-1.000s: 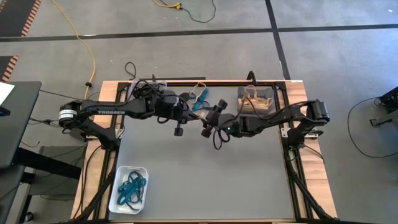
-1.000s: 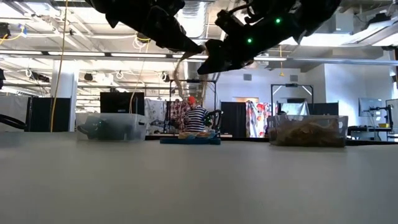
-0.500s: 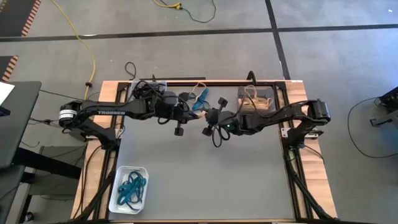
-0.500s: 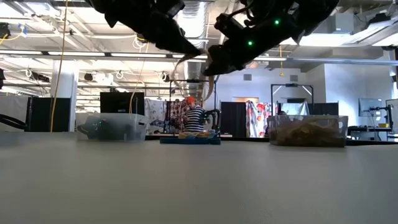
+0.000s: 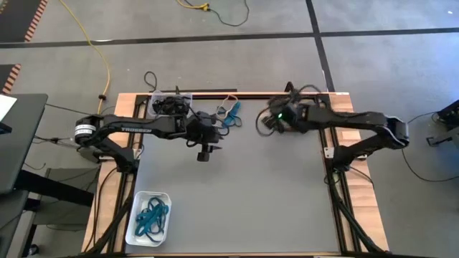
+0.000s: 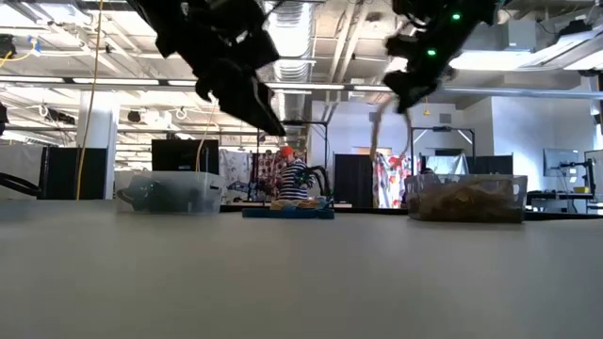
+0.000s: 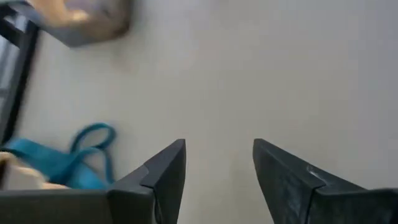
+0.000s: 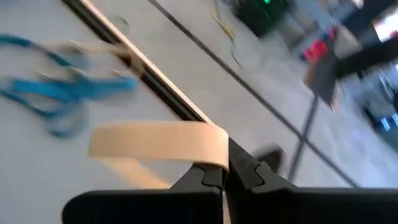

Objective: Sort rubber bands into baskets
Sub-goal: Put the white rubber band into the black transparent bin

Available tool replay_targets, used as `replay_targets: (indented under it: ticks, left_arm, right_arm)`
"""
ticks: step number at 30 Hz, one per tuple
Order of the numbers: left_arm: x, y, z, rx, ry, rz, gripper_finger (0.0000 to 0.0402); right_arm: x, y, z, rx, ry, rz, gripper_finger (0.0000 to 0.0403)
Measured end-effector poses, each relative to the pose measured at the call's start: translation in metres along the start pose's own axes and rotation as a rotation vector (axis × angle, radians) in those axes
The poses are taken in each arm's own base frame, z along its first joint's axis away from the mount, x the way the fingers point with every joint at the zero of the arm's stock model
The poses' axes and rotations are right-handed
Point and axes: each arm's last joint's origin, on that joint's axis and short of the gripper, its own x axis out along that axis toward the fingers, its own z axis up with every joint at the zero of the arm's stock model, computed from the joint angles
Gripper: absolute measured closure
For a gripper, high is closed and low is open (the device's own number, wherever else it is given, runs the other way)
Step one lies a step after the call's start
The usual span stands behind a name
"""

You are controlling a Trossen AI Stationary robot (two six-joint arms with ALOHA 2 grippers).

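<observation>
Right wrist view: the right gripper point(image 8: 225, 176) is clamped on a tan rubber band point(image 8: 155, 142) — its flat loop is stretched sideways from the fingertips. In the low view the band point(image 6: 377, 141) hangs long and near-vertical, with the tan-filled basket point(image 6: 465, 199) just beyond and below it. That basket is nearer the right arm than the left. The left gripper point(image 7: 217, 168) is spread and empty, with teal bands point(image 7: 81, 158) lying beside it on the table point(image 5: 237, 186).

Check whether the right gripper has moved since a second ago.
Yes. The right gripper, shut on a tan band, moved from table centre toward the tan-filled basket.
</observation>
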Motion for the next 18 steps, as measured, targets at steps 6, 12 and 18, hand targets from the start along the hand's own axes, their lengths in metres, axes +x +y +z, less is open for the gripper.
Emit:
replay_targets:
  ticks: [6,12,18]
  left_arm:
    - [0.032,-0.003,-0.015,-0.025,0.083,-0.072,0.0223]
    - [0.058,-0.011,-0.027,-0.034,0.150,-0.117,0.0223]
    - [0.067,-0.017,-0.030,-0.023,0.163,-0.134,0.0223]
  right_arm:
    - [0.004,-0.052,-0.015,0.091,0.196,-0.089,0.0380]
    - [0.019,-0.076,-0.031,0.112,0.366,-0.159,0.0380]
    - [0.049,-0.077,-0.043,0.096,0.506,-0.149,0.0377]
